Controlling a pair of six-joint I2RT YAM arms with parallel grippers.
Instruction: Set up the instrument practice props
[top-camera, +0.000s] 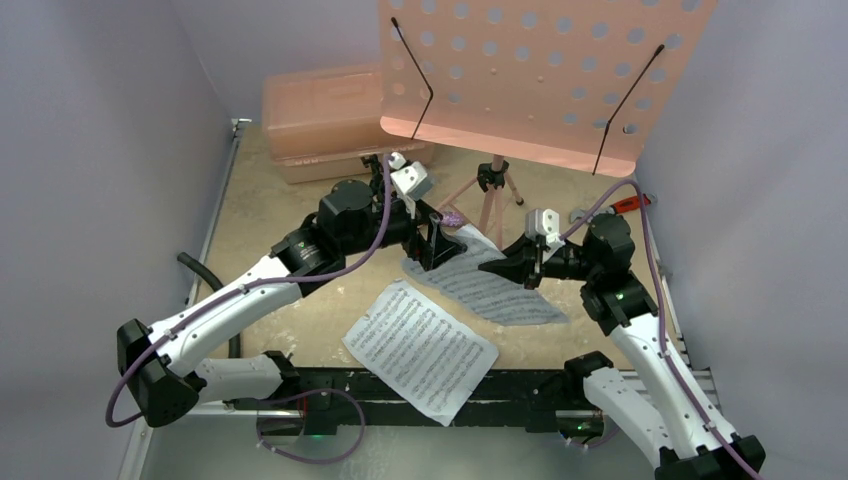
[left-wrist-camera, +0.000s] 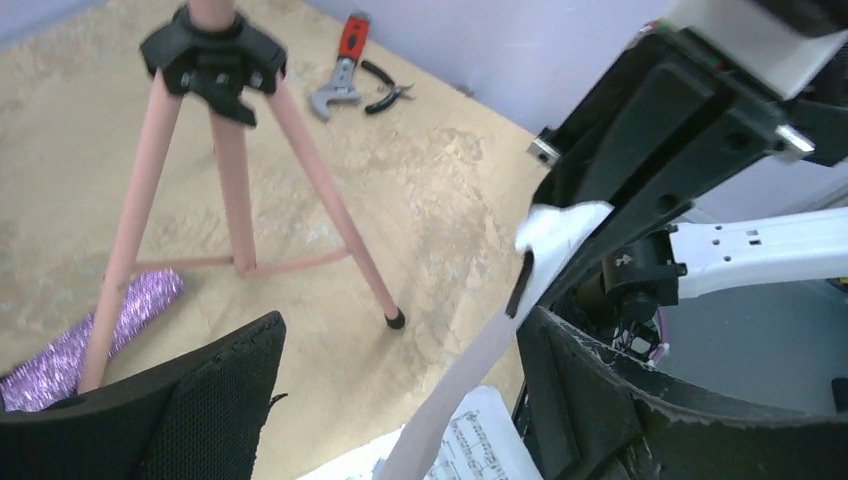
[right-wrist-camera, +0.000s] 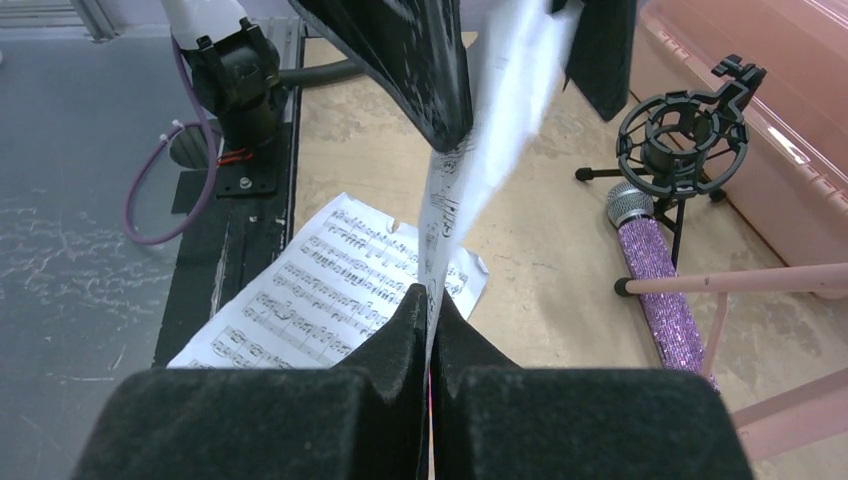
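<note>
Clamped shut in the right gripper (right-wrist-camera: 430, 322): one edge of a white sheet-music page (top-camera: 495, 288), raised off the table and turned on edge at mid-table. At the page's 10 o'clock end, the left gripper (left-wrist-camera: 400, 325), spread wide, with the paper running between the fingers and close against one pad, not pinched.

Flat on the tan table (top-camera: 300, 320), at 7 o'clock from the raised page: a second sheet-music page (top-camera: 420, 348), its near corner over the black base rail.

Standing at 12 o'clock behind both grippers: the pink perforated music stand (top-camera: 548, 70), tripod legs planted, two black wire arms folded across its desk.

Lying on the table under those legs: the purple glitter microphone (right-wrist-camera: 660, 290), one pink leg crossing over it, head right next to the small black tripod mic stand (right-wrist-camera: 683, 135), upright.

Against the far wall at 11 o'clock: a salmon-pink lidded case (top-camera: 325, 120), closed. At 2 o'clock by the right wall: a red-handled wrench (left-wrist-camera: 345, 65) and, just beside it, small pliers (left-wrist-camera: 388, 95).
</note>
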